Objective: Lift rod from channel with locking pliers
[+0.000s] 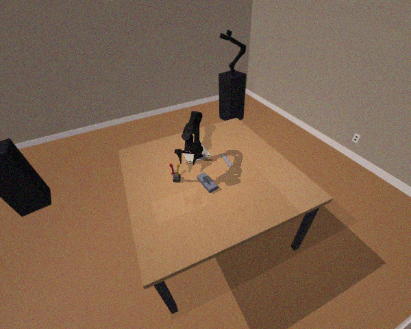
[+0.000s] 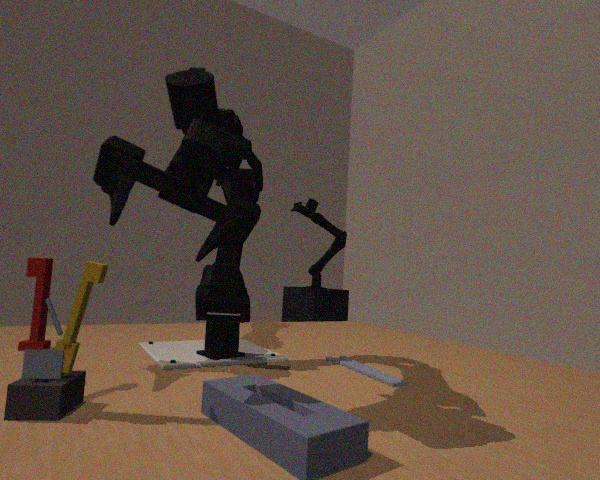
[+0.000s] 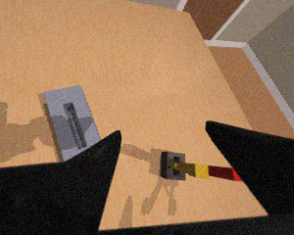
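Standing below the open end effector (image 1: 187, 163) (image 2: 154, 241) (image 3: 163, 128): the pliers (image 1: 175, 171) (image 2: 43, 304) (image 3: 201, 170).

Red-and-yellow-handled pliers (image 1: 175, 171) (image 2: 62, 320) (image 3: 201, 170) stand upright in a dark holster (image 1: 176, 177) (image 2: 34, 400) (image 3: 164, 165); the grey channel block (image 1: 212, 188) (image 2: 269, 431) (image 3: 59, 119) lies flat.

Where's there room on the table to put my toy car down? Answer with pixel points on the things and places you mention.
Try the wide stretch in front of the grey channel block (image 1: 213, 188) (image 2: 269, 438) (image 3: 89, 117), toward the near table edge. It's crowded between the holster (image 1: 176, 178) (image 2: 34, 400) (image 3: 179, 176) and the white base plate (image 1: 206, 152) (image 2: 179, 352), under the open tool (image 1: 187, 163) (image 2: 155, 242) (image 3: 163, 129).
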`<action>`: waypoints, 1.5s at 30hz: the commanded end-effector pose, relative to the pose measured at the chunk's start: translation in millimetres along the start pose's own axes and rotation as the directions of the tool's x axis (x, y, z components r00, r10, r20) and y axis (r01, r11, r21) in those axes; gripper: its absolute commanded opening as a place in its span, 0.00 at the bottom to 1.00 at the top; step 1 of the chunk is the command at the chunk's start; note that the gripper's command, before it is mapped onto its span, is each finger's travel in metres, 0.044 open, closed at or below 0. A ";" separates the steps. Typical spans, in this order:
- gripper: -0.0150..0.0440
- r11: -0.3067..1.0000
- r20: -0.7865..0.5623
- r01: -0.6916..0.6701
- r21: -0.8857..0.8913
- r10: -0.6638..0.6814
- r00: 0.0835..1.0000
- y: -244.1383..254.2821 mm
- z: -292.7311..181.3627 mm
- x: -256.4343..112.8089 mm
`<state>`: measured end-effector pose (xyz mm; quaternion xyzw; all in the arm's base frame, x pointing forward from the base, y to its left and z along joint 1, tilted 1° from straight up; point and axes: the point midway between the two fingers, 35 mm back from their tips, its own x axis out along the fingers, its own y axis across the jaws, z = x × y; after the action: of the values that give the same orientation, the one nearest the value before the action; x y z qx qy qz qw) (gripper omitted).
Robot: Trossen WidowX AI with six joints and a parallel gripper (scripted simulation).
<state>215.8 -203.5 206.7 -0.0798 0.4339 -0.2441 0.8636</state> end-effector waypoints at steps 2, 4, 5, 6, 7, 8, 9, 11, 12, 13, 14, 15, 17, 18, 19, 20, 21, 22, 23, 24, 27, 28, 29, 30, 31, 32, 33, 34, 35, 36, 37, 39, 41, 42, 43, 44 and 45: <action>1.00 0.999 -0.334 -0.019 0.051 0.034 0.942 -39.2 -75.9 -13.7; 1.00 0.993 -0.431 -0.039 0.109 0.083 0.898 -46.8 -102.2 -23.1; 1.00 0.989 -0.474 -0.050 0.143 0.112 0.873 -49.4 -114.7 -29.0; 1.00 0.982 -0.512 -0.061 0.178 0.145 0.847 -51.2 -126.6 -35.5; 1.00 0.974 -0.544 -0.072 0.217 0.182 0.819 -52.4 -137.9 -42.6; 1.00 0.963 -0.572 -0.083 0.257 0.221 0.790 -52.8 -148.6 -50.3; 1.00 0.950 -0.594 -0.094 0.299 0.263 0.761 -52.5 -158.5 -58.4; 1.00 0.928 -0.614 -0.108 0.357 0.320 0.722 -51.3 -170.3 -69.7; 1.00 0.925 -0.615 -0.110 0.364 0.327 0.717 -51.1 -171.7 -71.2; 1.00 0.925 -0.615 -0.110 0.364 0.327 0.717 -51.1 -171.7 -71.2; 1.00 0.925 -0.615 -0.110 0.364 0.327 0.717 -51.1 -171.7 -71.2; 1.00 0.925 -0.615 -0.110 0.364 0.327 0.717 -51.1 -171.7 -71.2; 1.00 0.925 -0.615 -0.110 0.364 0.327 0.717 -51.1 -171.7 -71.2; 1.00 0.925 -0.615 -0.110 0.364 0.327 0.717 -51.1 -171.7 -71.2; 1.00 0.925 -0.615 -0.110 0.364 0.327 0.717 -51.1 -171.7 -71.2; 1.00 0.925 -0.615 -0.110 0.364 0.327 0.717 -51.1 -171.7 -71.2; 1.00 0.925 -0.615 -0.110 0.364 0.327 0.717 -51.1 -171.7 -71.2; 1.00 0.925 -0.615 -0.110 0.364 0.327 0.717 -51.1 -171.7 -71.2; 1.00 0.925 -0.615 -0.110 0.364 0.327 0.717 -51.4 -170.7 -70.2; 1.00 0.925 -0.615 -0.110 0.364 0.327 0.717 -52.0 -168.5 -68.0; 1.00 0.925 -0.614 -0.110 0.364 0.327 0.718 -55.7 -155.6 -55.5; 1.00 0.925 -0.614 -0.110 0.364 0.327 0.719 -56.9 -151.1 -51.2; 1.00 0.925 -0.613 -0.110 0.364 0.327 0.719 -58.1 -146.8 -47.1; 1.00 0.925 -0.613 -0.110 0.364 0.327 0.720 -59.2 -142.7 -43.0; 1.00 0.925 -0.612 -0.110 0.364 0.327 0.720 -60.3 -138.5 -39.0; 1.00 0.925 -0.612 -0.110 0.365 0.327 0.720 -61.5 -134.2 -34.9; 1.00 0.925 -0.612 -0.110 0.365 0.327 0.720 -62.3 -130.7 -31.5; 1.00 0.925 -0.612 -0.110 0.365 0.327 0.721 -62.6 -129.3 -30.2; 1.00 0.925 -0.612 -0.110 0.365 0.327 0.721 -62.6 -129.3 -30.2; 1.00 0.925 -0.611 -0.110 0.365 0.327 0.721 -62.9 -128.2 -28.6; 1.00 0.925 -0.611 -0.110 0.365 0.327 0.721 -63.4 -126.0 -25.6; 1.00 0.925 -0.611 -0.110 0.365 0.327 0.721 -64.5 -121.2 -19.0; 1.00 0.925 -0.610 -0.110 0.365 0.326 0.722 -65.6 -116.5 -12.6; 1.00 0.925 -0.610 -0.110 0.365 0.326 0.722 -66.1 -114.2 -9.4; 1.00 0.925 -0.610 -0.110 0.365 0.326 0.722 -66.6 -111.8 -6.2; 1.00 0.925 -0.610 -0.110 0.365 0.326 0.722 -67.2 -109.5 -3.0; 1.00 0.925 -0.609 -0.110 0.365 0.326 0.723 -67.7 -107.1 0.2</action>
<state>96.3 -247.1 166.3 0.1977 0.6760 -0.2145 0.6767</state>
